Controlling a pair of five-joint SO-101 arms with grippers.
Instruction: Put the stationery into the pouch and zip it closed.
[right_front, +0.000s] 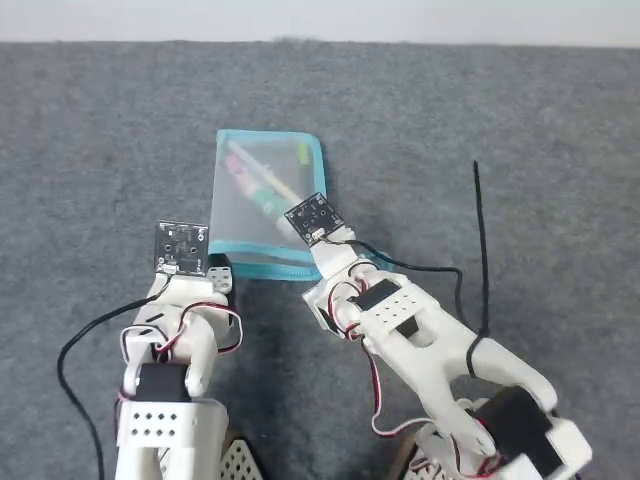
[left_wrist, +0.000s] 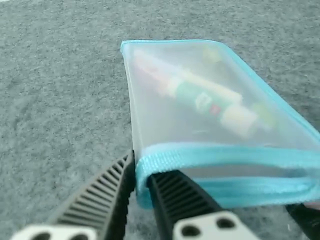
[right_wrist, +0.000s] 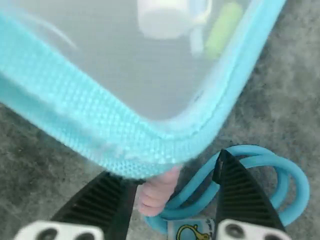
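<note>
The pouch (right_front: 262, 200) rests on the grey bench (right_front: 100, 130), a translucent sleeve edged in teal, with its zip edge raised at the left arm's corner and turned toward the two arms. The stationery (left_wrist: 200, 97) is inside it — a green-and-white tube and some pink and yellow-green pieces show through the wall, lying roughly along the pouch's length.

The left end effector (left_wrist: 142, 172) is at the corner of the zip edge nearest the left arm. Its two ribbed black fingers (left_wrist: 112, 192) are pressed together on the teal band, so that corner is pinched between them. In the left wrist view the zip edge runs as two teal bands, one above the other; whether the zip is drawn along it cannot be told.

The right end effector (right_wrist: 170, 167) is at the opposite corner of the same edge, where the teal binding curves round. Its fingers stand well apart and clamp nothing. Between them sits a small pink tab (right_wrist: 156, 192), just under the pouch's corner and close beside one finger, though contact cannot be made out. A teal loop (right_wrist: 280, 167) curls on the bench beside the tab, passing near the other finger.

A black cable (right_front: 480, 230) loops from the right arm's wrist to the right of the pouch.
</note>
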